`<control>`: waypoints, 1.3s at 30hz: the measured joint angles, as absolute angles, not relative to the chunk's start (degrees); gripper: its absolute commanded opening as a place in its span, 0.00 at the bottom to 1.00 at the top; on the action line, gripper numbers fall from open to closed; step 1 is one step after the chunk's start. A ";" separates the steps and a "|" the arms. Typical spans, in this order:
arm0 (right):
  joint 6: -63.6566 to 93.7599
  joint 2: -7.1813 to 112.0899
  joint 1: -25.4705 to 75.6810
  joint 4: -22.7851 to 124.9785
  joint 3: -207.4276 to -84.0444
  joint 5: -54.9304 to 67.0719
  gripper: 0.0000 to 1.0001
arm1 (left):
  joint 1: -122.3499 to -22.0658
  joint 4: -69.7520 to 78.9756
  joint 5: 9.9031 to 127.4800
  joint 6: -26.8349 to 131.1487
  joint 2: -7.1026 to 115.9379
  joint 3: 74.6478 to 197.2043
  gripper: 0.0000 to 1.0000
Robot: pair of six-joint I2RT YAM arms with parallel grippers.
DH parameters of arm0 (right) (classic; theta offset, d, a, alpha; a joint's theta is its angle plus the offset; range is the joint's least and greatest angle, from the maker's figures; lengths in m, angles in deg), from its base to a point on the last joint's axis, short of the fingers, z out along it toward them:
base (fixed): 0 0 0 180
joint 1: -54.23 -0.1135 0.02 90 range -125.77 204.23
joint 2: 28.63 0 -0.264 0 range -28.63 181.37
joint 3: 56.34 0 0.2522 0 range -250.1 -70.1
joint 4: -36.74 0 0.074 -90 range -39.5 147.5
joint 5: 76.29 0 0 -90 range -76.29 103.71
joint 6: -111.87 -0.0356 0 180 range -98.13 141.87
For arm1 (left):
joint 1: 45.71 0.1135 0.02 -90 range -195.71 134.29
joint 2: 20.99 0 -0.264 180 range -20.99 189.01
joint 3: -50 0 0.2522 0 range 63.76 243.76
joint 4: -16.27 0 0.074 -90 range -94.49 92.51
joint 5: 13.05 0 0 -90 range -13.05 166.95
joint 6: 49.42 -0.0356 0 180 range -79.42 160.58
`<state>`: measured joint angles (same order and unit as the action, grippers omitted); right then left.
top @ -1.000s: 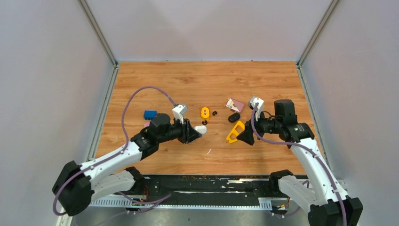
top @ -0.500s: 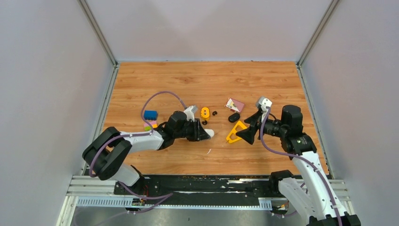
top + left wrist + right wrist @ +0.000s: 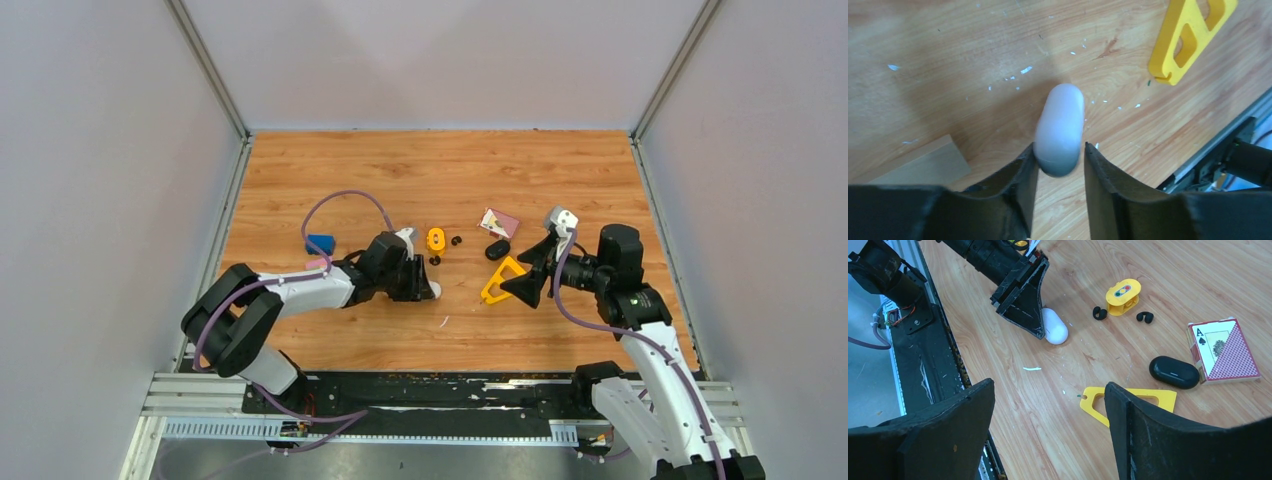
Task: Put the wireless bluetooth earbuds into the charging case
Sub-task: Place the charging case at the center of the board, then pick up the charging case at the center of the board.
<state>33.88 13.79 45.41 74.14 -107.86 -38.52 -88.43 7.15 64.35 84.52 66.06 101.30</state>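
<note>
- The left gripper [image 3: 1059,154] is low over the table [image 3: 420,170], its jaws pinching the near end of the white charging case [image 3: 1060,120] with a pad on each flank. The lid looks closed.
- That case's long axis runs straight out from the jaws, away from the wrist. Its rounded far end points roughly toward the yellow triangle [image 3: 1192,35], and a tan block [image 3: 923,162] sits just beside the left finger.
- The right gripper [image 3: 1048,440] hovers with jaws spread wide, holding nothing, and the triangle lies just ahead of its opening.
- Two black earbuds [image 3: 1099,313] flank the yellow traffic-light toy [image 3: 1123,296], one on each side. They're close to the left gripper's tip, so the left arm is clearly nearer.
- The black charging case [image 3: 1174,372] lies shut just beside the card deck [image 3: 1225,352], on the right gripper's side. Its long axis runs roughly from finger to finger.
- No white buds in sight; I can't tell whether they're inside the white case.
- My read: nothing is inserted yet and a case needs opening first. Held end-on like this, the white one could swivel.
</note>
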 measured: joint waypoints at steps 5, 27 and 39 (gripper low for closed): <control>33.85 13.94 45.43 73.94 -107.53 -38.89 0.80 | -88.43 -0.83 67.43 80.52 65.84 105.51 1.00; 33.44 18.46 45.81 73.22 -106.81 -34.36 0.82 | -88.45 -26.46 82.08 59.14 34.21 113.03 1.00; 29.59 56.39 45.65 86.99 -133.19 -17.66 0.57 | -88.43 -18.94 96.18 52.94 24.73 102.43 1.00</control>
<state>29.59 56.39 45.65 86.99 -133.19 -17.66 -88.43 -18.94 96.18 52.94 24.73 102.43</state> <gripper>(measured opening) 0.620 0.997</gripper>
